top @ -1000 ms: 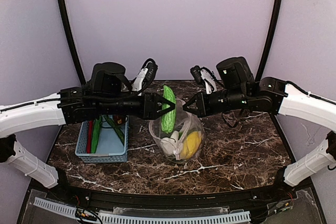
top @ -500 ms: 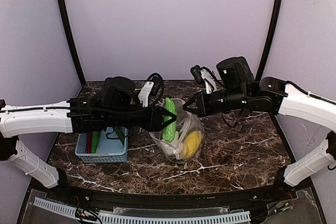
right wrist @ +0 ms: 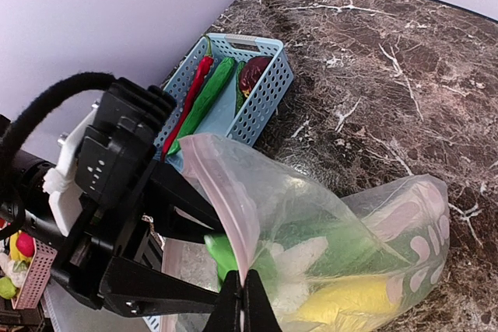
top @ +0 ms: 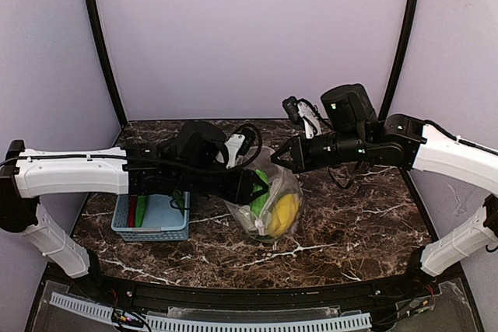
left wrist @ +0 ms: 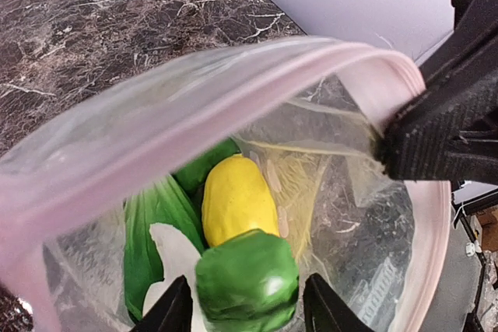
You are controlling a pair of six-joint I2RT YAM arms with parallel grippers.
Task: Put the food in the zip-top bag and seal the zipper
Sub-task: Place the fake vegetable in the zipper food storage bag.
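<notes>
Bag point(top: 274, 209) stands mid-table, thin, limp and probably slippery, best taken by its stiffer zipper point(right wrist: 224, 192); just inside its mouth the left gripper point(left wrist: 249, 306) clasps a light, rigid green piece point(left wrist: 247, 276); at its far rim the right gripper point(right wrist: 243, 301) pinches the zipper tight.

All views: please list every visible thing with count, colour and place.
table: one, dark marble, under everything.
zip-top bag: one, clear, pink-edged mouth open, table centre.
yellow oval piece: one, yellow, in bag.
white piece: one, white, in bag.
green leafy bunch: one, green, in bag.
green chunk: one, green, between left pincer's fingers, at bag mouth.
basket: one, light blue, left of bag.
red chilli: one, red, in basket.
green long piece: at least one, green, in basket.
dark red fruit: one, dark red, in basket.
left pincer: one, black, gripping the chunk.
right pincer: one, black, shut on bag's mouth edge.
</notes>
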